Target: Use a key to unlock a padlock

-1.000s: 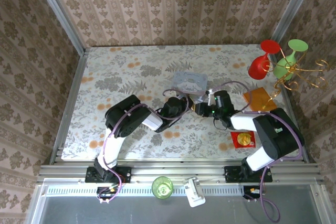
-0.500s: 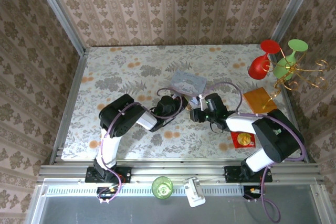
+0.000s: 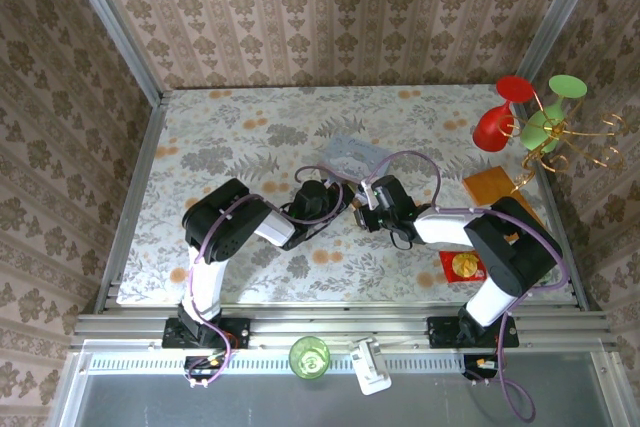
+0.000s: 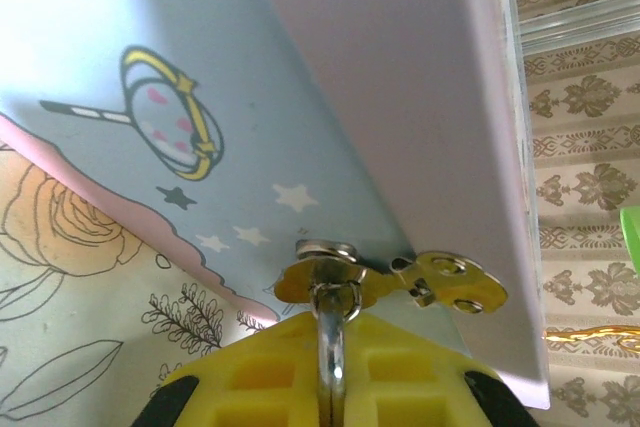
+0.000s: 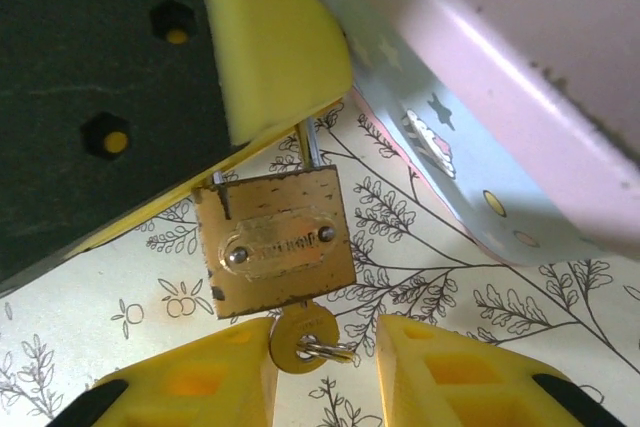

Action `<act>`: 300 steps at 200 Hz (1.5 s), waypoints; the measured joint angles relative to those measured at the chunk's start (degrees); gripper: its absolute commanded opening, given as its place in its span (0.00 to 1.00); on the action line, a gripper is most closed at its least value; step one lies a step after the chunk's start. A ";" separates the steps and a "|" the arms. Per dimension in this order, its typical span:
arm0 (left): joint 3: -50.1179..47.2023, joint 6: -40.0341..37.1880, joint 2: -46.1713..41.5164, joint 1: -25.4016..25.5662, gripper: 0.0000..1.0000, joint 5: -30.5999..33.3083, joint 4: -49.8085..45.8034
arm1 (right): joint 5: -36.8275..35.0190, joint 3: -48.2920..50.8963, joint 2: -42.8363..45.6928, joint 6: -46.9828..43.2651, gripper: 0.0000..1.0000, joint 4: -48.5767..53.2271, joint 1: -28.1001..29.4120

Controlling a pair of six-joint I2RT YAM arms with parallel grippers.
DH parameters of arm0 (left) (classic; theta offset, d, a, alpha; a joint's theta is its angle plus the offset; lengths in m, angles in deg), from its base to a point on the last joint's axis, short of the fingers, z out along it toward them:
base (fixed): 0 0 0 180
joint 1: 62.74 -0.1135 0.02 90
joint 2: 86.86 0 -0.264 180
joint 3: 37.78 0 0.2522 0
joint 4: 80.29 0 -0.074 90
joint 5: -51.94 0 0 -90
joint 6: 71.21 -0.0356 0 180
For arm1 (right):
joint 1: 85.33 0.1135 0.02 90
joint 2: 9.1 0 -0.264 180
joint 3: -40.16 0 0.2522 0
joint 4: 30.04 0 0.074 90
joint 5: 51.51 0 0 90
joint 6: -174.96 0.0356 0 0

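Right wrist view: the right gripper (image 5: pixel 325 335) is seen with its two yellow fingers (image 5: pixel 200 382) held apart, and nothing is squeezed by them. The round head of the key (image 5: pixel 300 339) is seen in the gap, closer to one finger. The key is stuck into the bottom of the padlock (image 5: pixel 275 242). The small brass padlock is held above the table (image 5: pixel 120 327) by its silvery shackle (image 5: pixel 312 147), which is pinched in the left gripper (image 4: pixel 330 337). In the left wrist view that gripper's yellow pads are seen pressed shut on the shackle, and brass parts are seen just past the tips. The pale blue tin (image 5: pixel 480 157) is seen just beside the padlock.

In the top view both grippers are seen tip to tip near the middle of the table, at the near edge of the tin. Since a second ago this meeting spot has been moved to the left. The right arm is now stretched farther across, and the left arm has been pulled back toward its own side. The tin seems to have been nudged a little to the left as well. The red packet (image 3: pixel 463 265), the orange square (image 3: pixel 495 190) and the red and green glasses (image 3: pixel 525 117) have not been moved.
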 measured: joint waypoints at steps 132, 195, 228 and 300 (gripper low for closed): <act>-0.81 1.68 0.02 -0.85 0.00 -0.68 1.62 | 13.92 4.09 -3.58 0.31 0.03 -13.88 -5.03; -1.27 2.43 0.39 -1.11 0.00 -1.09 3.10 | 29.49 4.70 -7.43 6.97 0.00 -20.04 -10.64; -1.60 2.51 0.42 -1.09 0.00 -1.07 3.74 | 30.69 4.55 -7.15 8.31 0.00 -19.43 -10.86; -2.27 3.43 0.90 -1.46 0.21 -0.15 5.86 | 46.23 4.55 -15.32 24.72 0.00 -33.75 -15.17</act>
